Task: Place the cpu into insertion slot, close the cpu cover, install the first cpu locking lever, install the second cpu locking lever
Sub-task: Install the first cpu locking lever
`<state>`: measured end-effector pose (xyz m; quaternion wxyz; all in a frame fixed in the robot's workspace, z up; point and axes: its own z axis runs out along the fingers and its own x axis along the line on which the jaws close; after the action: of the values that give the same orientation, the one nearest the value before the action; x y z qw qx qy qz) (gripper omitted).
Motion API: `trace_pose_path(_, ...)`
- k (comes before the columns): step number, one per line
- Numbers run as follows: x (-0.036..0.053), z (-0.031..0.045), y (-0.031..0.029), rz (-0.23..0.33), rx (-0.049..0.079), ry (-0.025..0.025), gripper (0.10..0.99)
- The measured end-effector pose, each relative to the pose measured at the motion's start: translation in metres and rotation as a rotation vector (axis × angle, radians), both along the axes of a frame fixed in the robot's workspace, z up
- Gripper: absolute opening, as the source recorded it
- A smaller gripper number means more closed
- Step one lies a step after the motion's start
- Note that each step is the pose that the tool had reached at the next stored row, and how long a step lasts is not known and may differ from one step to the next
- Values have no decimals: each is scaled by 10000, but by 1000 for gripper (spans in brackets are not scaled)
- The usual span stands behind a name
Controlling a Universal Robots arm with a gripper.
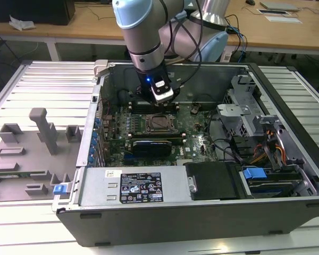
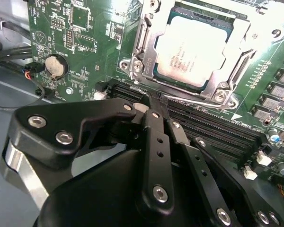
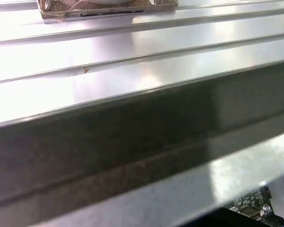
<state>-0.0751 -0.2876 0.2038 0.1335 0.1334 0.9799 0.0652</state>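
Observation:
The cpu [image 2: 191,49], with its pale metal top, lies in the insertion slot [image 1: 160,123] on the green motherboard. The silver cpu cover [image 2: 240,60] lies flat around it, and the chip shows through its window. A thin metal locking lever [image 2: 199,100] runs along the socket edge nearest my gripper. My black gripper [image 2: 148,100] is shut with nothing between its fingers. Its tip rests at or just above the lever's end, by the socket's corner. In the exterior view the gripper [image 1: 160,99] hangs inside the open computer case just behind the socket.
Long black RAM slots [image 2: 213,132] lie beside the socket, under my fingers. A coin battery [image 2: 55,65] and cables [image 2: 9,52] sit to one side. The case walls [image 1: 202,210], a drive cage [image 1: 242,114] and a power supply [image 1: 133,187] enclose the board. Grey fixtures [image 1: 45,130] stand on the ribbed table.

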Motion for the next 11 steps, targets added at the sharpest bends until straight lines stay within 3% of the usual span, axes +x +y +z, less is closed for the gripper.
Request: trace_pose_path(11,0,-80,14,-527,-17,0,106)
